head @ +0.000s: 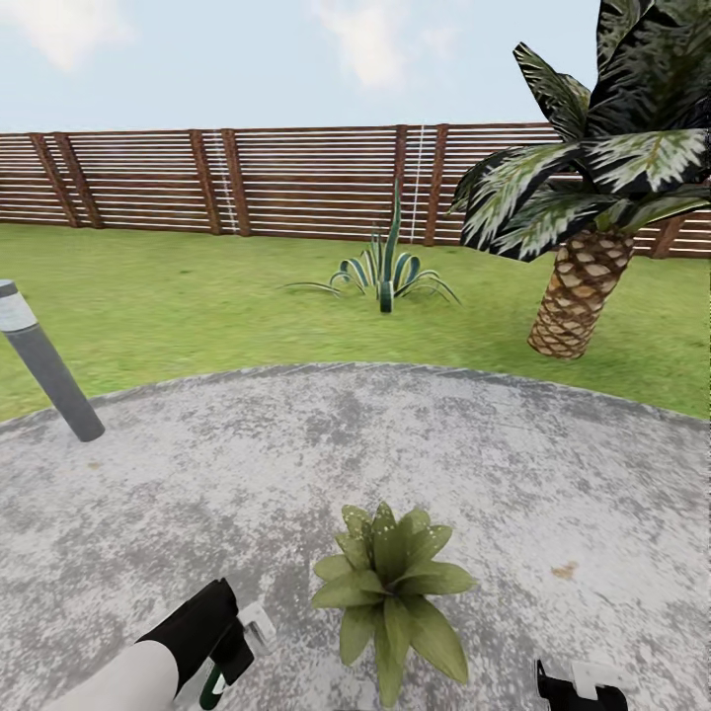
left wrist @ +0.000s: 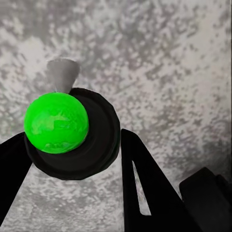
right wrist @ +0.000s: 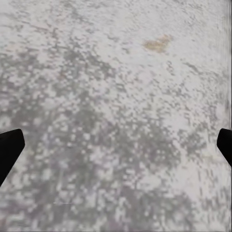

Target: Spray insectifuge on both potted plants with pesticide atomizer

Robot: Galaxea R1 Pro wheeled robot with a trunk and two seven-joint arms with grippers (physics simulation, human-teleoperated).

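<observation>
- Pesticide atomizer [left wrist: 67, 130] pinched in the left tool [left wrist: 72, 159], low over the stone patio [head: 494, 464], just beside one potted plant [head: 390, 592].
- Likely light, rigid, smooth plastic; best gripped round the body, nozzle free.
- Right tool [right wrist: 116, 145] spread wide, holding nothing.
- No readable label or writing.

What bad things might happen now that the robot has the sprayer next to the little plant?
1. The left gripper holds the pesticide atomizer off to one side of the potted plant, so spray might miss the far leaves.
2. Its nozzle looks aimed at the patio, possibly wetting stone instead.
</observation>
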